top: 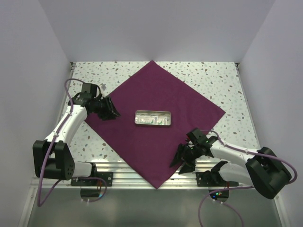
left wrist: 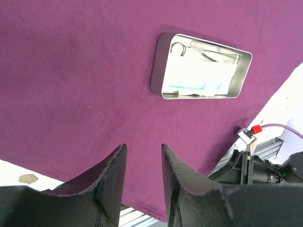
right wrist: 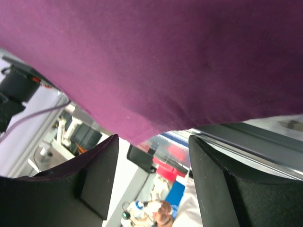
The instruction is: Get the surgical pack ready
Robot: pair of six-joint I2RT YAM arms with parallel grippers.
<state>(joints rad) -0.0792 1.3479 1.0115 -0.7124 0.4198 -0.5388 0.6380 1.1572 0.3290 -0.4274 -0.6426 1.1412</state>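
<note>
- Cloth sheet (top: 142, 94), dark magenta-purple: is lying spread flat as a diamond over the middle of the table, its near corner reaching onto the rail at the near edge.
- Steel tray (top: 153, 118), small, shiny, rectangular: is sitting near the centre of the cloth sheet, long side running left to right.
- Tray contents: white gauze (left wrist: 199, 75) with a teal-tinted edge is filling most of the tray. Thin metal instruments (left wrist: 208, 48) are lying along one long wall. Glare is hiding how many pieces there are.
- Left gripper (left wrist: 143, 153): is hovering over the sheet's left corner, jaws a narrow gap apart with nothing between them. In the top view it is covering that corner.
- Right gripper (right wrist: 154, 142): is hanging at the sheet's near-right edge, jaws standing wide. The cloth edge is showing beyond the tips, not pinched.
- Table (top: 213, 75), white and speckled: is showing around the sheet on every side but the near corner.
- Rail (top: 118, 166), ribbed aluminium: is running along the near edge beside the arm bases.
- Cables (top: 42, 179), purple: are looping from each arm.
- Walls (top: 156, 28), plain white: are closing in three sides.
- Hard to make out: whether the right fingers are touching the cloth cannot be told.
</note>
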